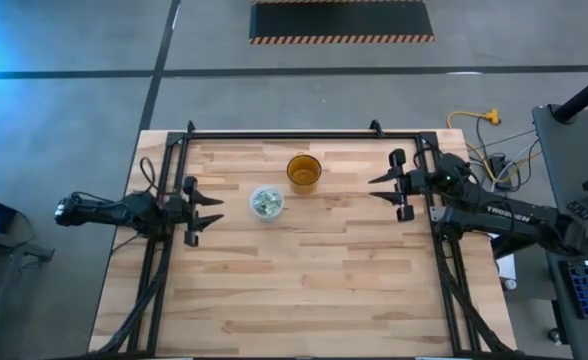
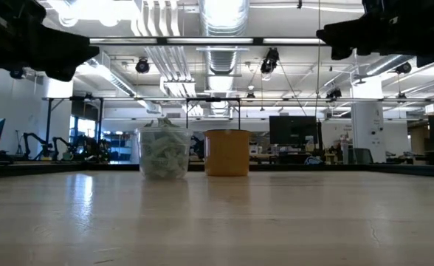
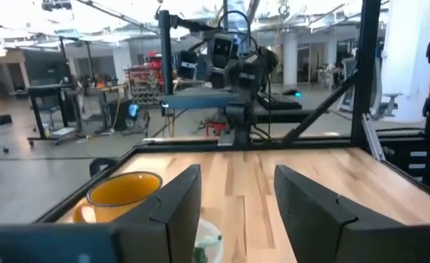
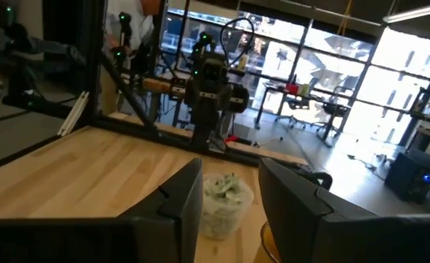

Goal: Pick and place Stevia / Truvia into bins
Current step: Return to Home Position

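Note:
The translucent whitish cup [image 1: 266, 203] stands upright on the table, filled with pale green and white Stevia sachets [image 2: 164, 153]; it shows too in the right wrist view [image 4: 224, 196] and at the left wrist view's lower edge [image 3: 208, 245]. The amber-brown cup [image 1: 303, 171] stands just beyond it toward the far edge [image 2: 226, 152] [image 3: 121, 191]. My left gripper [image 1: 212, 211] hovers open at the table's left side, raised above the surface. My right gripper [image 1: 379, 187] hovers open at the right side. No loose sachets show on the table.
A black frame rail [image 1: 294, 134] runs along the table's far edge, with arm mounts at both sides. Bare wooden tabletop [image 1: 304, 290] spreads over the near half. A yellow cable [image 1: 474, 117] lies off the table at the far right.

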`<action>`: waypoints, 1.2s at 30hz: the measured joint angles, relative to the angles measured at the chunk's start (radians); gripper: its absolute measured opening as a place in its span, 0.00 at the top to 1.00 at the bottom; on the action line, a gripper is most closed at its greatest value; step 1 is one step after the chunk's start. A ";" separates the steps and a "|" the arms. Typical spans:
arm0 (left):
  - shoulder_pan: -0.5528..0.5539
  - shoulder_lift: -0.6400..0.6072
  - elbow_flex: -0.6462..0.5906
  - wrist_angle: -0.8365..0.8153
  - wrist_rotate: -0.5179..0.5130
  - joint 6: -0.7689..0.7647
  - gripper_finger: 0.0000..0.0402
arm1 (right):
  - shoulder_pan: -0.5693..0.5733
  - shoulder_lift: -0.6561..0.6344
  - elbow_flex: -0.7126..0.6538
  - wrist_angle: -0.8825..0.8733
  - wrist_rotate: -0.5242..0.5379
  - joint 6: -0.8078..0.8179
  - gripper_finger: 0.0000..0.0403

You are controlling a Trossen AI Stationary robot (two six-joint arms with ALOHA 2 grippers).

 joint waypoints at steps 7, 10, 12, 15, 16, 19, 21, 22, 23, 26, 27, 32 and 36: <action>0.000 0.000 -0.026 0.005 -0.035 -0.021 0.61 | -0.050 -0.142 -0.086 0.020 -0.002 0.059 0.69; 0.000 0.000 -0.025 0.006 -0.035 -0.025 0.61 | -0.059 -0.227 -0.125 0.017 -0.002 0.087 0.68; 0.000 0.000 -0.025 0.006 -0.037 -0.024 0.61 | -0.064 -0.282 -0.149 0.016 -0.002 0.096 0.68; 0.000 0.000 -0.025 0.005 -0.056 -0.015 0.61 | -0.082 -0.358 -0.176 0.003 -0.014 0.122 0.68; 0.000 0.000 -0.025 0.006 -0.058 -0.014 0.61 | -0.092 -0.378 -0.177 -0.019 -0.047 0.125 0.68; 0.000 0.000 -0.025 0.003 -0.058 -0.014 0.61 | -0.135 -0.425 -0.177 -0.124 -0.176 0.113 0.69; 0.000 0.000 -0.021 0.003 -0.058 -0.013 0.61 | -0.169 -0.456 -0.178 -0.165 -0.141 0.130 0.70; 0.000 0.000 -0.020 0.002 -0.058 -0.013 0.61 | -0.183 -0.473 -0.188 -0.153 -0.095 0.149 0.70; 0.000 0.000 -0.020 0.000 -0.058 -0.013 0.61 | -0.188 -0.485 -0.211 -0.114 -0.047 0.182 0.70; 0.000 0.000 -0.020 -0.001 -0.061 -0.014 0.61 | -0.184 -0.494 -0.271 -0.052 0.013 0.249 0.70; 0.000 0.000 -0.020 0.000 -0.060 -0.014 0.61 | -0.176 -0.496 -0.272 -0.063 0.015 0.249 0.70; 0.000 0.000 -0.020 0.003 -0.060 -0.026 0.61 | -0.070 -0.488 -0.273 -0.065 0.042 0.239 0.68; 0.000 0.000 -0.020 -0.004 -0.060 -0.038 0.61 | 0.056 -0.486 -0.273 -0.116 0.178 0.204 0.68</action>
